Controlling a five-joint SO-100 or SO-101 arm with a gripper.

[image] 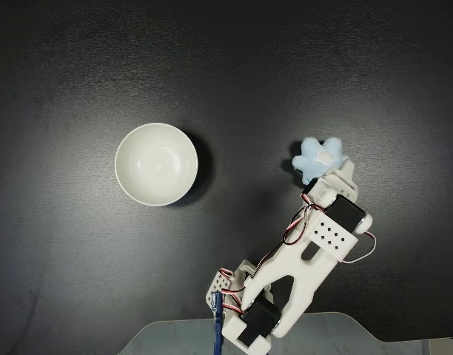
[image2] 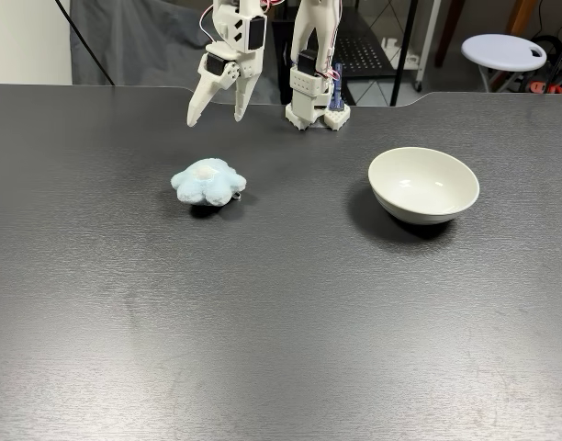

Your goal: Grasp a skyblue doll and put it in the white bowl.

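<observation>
In a fixed view the gripper (image2: pixel 215 119) hangs in the upper left of the frame, fingers spread apart and holding nothing. The doll (image2: pixel 208 182) lies on the dark table (image2: pixel 281 322) just below it, untouched. The bowl (image2: pixel 423 185) sits well apart, at right of centre.

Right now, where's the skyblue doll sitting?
The skyblue doll lies on the dark table, left of the white bowl in that fixed view and apart from it, with the open gripper hanging just above and behind it.
</observation>
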